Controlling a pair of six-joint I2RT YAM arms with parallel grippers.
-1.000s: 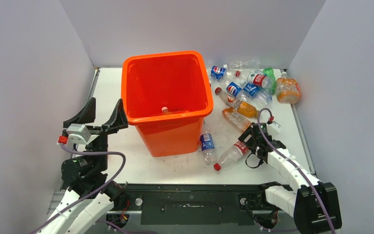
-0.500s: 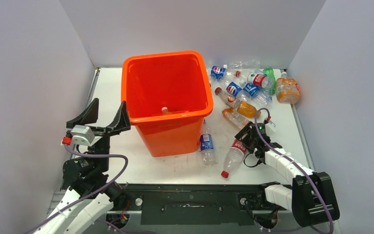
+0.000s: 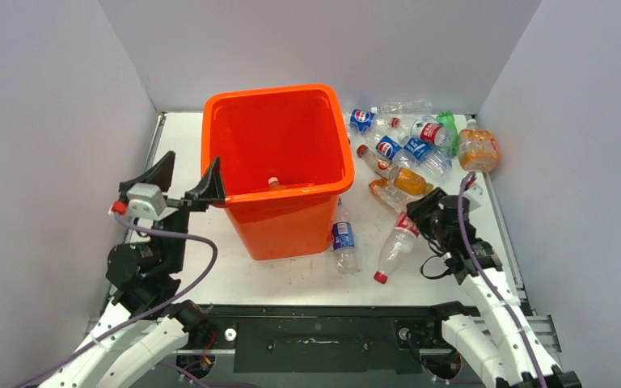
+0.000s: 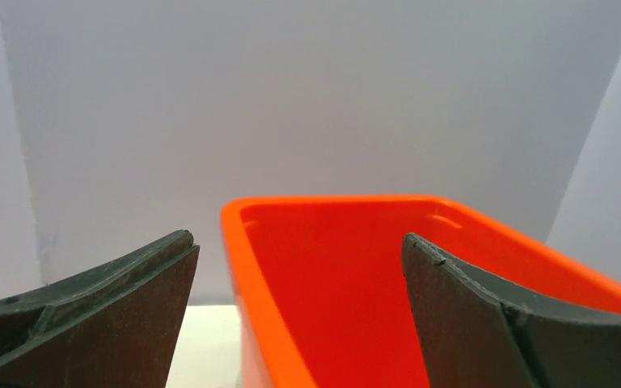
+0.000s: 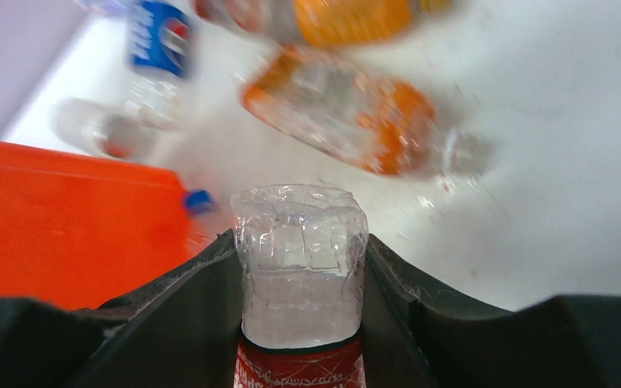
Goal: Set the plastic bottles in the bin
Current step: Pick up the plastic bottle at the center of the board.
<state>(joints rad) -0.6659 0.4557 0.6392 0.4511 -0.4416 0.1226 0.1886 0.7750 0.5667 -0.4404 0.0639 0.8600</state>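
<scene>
The orange bin (image 3: 285, 228) stands at mid-table, and a capped bottle (image 3: 273, 183) shows inside it. My right gripper (image 3: 421, 213) is shut on the base end of a clear red-labelled bottle (image 3: 394, 242), whose red cap points toward the near edge. In the right wrist view that bottle (image 5: 301, 275) fills the gap between both fingers of the gripper (image 5: 301, 242). My left gripper (image 3: 187, 179) hangs open beside the bin's left rim. In the left wrist view the gripper (image 4: 297, 239) frames the bin (image 4: 348, 291) and holds nothing.
A blue-labelled bottle (image 3: 343, 239) lies against the bin's right wall. Several more bottles (image 3: 408, 147) are piled at the back right, with a squat orange one (image 3: 477, 150), a green one (image 3: 448, 123) and an orange one (image 3: 403, 180). Grey walls close three sides.
My right gripper has closed on the red-labelled bottle and swung it, so the cap turned toward the near edge. My left arm has moved right, up to the bin's rim, still open.
</scene>
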